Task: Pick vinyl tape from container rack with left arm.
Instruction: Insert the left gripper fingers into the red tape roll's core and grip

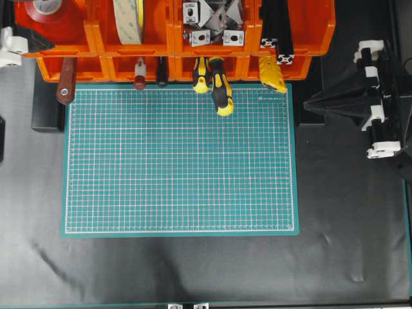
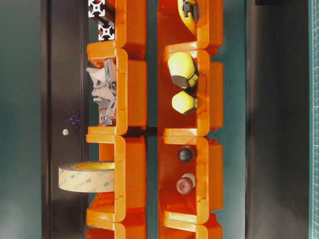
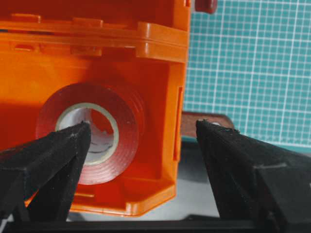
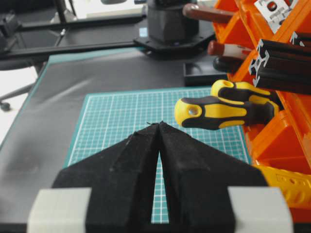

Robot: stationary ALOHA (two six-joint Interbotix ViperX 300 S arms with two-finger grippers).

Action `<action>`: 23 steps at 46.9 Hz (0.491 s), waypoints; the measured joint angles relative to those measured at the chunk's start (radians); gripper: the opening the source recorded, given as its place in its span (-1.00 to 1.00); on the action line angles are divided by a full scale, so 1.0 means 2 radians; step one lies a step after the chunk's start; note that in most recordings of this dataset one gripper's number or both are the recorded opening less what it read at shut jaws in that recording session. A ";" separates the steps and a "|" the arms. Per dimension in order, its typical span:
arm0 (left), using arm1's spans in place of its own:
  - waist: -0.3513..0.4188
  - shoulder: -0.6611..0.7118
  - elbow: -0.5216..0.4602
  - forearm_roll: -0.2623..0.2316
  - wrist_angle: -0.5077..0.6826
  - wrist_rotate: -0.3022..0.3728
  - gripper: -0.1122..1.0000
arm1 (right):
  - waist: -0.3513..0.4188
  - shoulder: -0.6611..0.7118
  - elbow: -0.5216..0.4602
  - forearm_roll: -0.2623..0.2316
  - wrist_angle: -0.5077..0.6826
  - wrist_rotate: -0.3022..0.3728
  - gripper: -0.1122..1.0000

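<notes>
Left claw (image 3: 141,133) gapes wide and empty; the red tape (image 3: 90,131) sits just beyond its left finger (image 3: 53,160), inside the orange rack (image 3: 97,58).

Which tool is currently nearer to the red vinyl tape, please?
Left. The left tool hangs open right over the vinyl tape; the right tool sits shut across the mat.

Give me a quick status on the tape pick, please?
Left claw open, over the end bin. Red vinyl tape flat inside, not gripped. Right claw shut, parked beside the mat. Bin wall between the fingers.
</notes>
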 measured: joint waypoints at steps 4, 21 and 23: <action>0.002 0.001 0.004 0.001 -0.001 -0.002 0.70 | 0.000 0.000 0.000 0.001 0.000 0.000 -0.80; 0.009 0.002 0.015 0.001 -0.008 -0.004 0.68 | 0.000 0.000 0.000 0.000 0.000 0.000 -0.80; 0.009 0.002 0.015 0.001 -0.011 -0.005 0.66 | 0.000 0.000 0.000 0.000 0.000 0.000 -0.80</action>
